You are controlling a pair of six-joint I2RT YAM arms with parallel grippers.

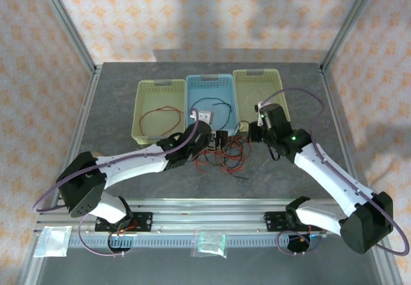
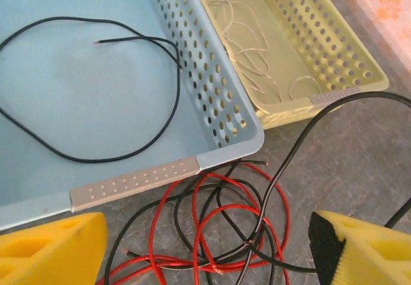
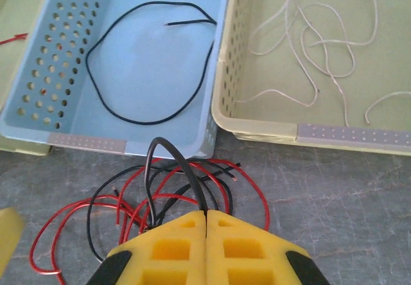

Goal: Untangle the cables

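Partly sorted cables (image 3: pixel 149 123) are laid in the baskets (image 1: pixel 154 83); a red-and-black tangle (image 3: pixel 192 172) is left on the surface (image 3: pixel 334 195) before the blue basket (image 2: pixel 135 181). One black strand (image 3: pixel 173 153) is pinched by the closed right tool (image 3: pixel 205 217); the left tool (image 2: pixel 205 250) is spread wide, empty.

One blue basket (image 1: pixel 210 77), two yellow-green baskets (image 1: pixel 155 83) (image 1: pixel 256 72) — two robot arms (image 1: pixel 136 162) (image 1: pixel 327 171) — one red-and-black cable tangle (image 1: pixel 226 158)

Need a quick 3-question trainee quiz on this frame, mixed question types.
1. True or false: the right hand is shut on a black cable rising from the tangle.
2. Which basket holds the pale cables? A) left basket B) middle basket C) right basket
3. Fill in: the left hand is ___ (open/shut).
Key: 1 true; 2 C; 3 open.
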